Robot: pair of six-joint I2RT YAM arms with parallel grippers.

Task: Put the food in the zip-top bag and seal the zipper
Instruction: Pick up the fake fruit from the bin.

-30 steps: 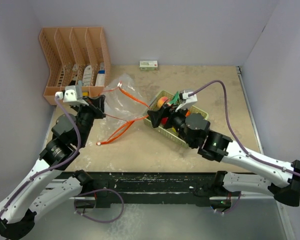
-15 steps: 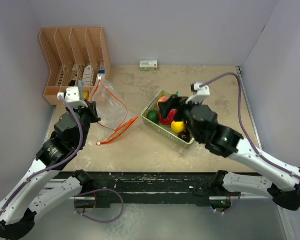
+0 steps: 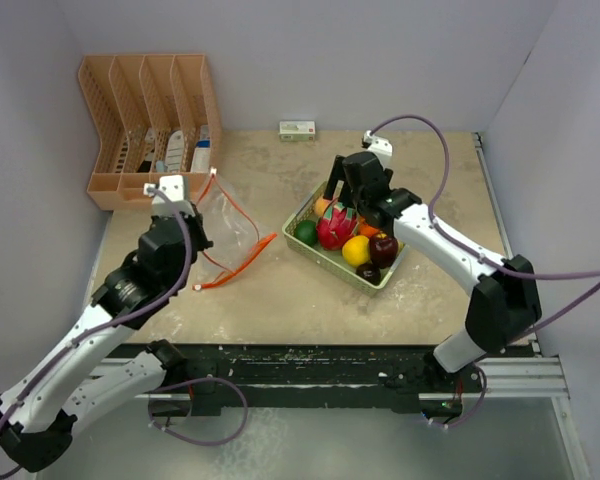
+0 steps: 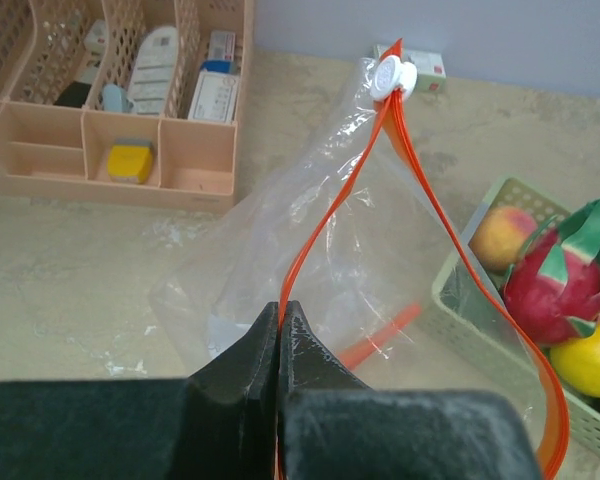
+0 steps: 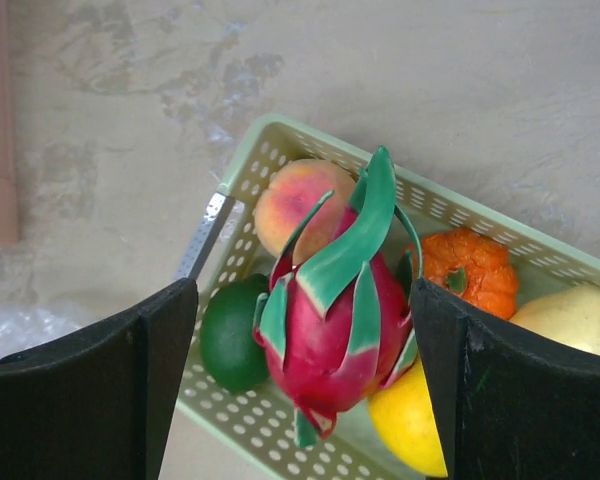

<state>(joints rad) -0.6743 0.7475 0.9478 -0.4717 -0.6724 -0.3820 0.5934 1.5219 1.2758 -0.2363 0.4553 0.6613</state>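
Above the tabletop [image 3: 280, 300], my left end effector [image 4: 280, 312] is lowering the pinched zip-top bag [image 4: 320, 250]; my right end effector [image 5: 295, 295], wide, is repositioning over the dragon fruit [image 5: 335, 335].

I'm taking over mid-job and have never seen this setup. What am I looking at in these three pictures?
Two robot arms, each ending in a two-finger gripper, work at a table. The overhead picture looks down from behind them. The other two come from a camera on each wrist. The left gripper is shut on the orange strip of a clear bag, holding it up. The right gripper is open, its fingers on either side of a red dragon fruit, not squeezing it. That fruit sits in a green tray with a peach, lime, lemon and others. An organizer stands at the back left.
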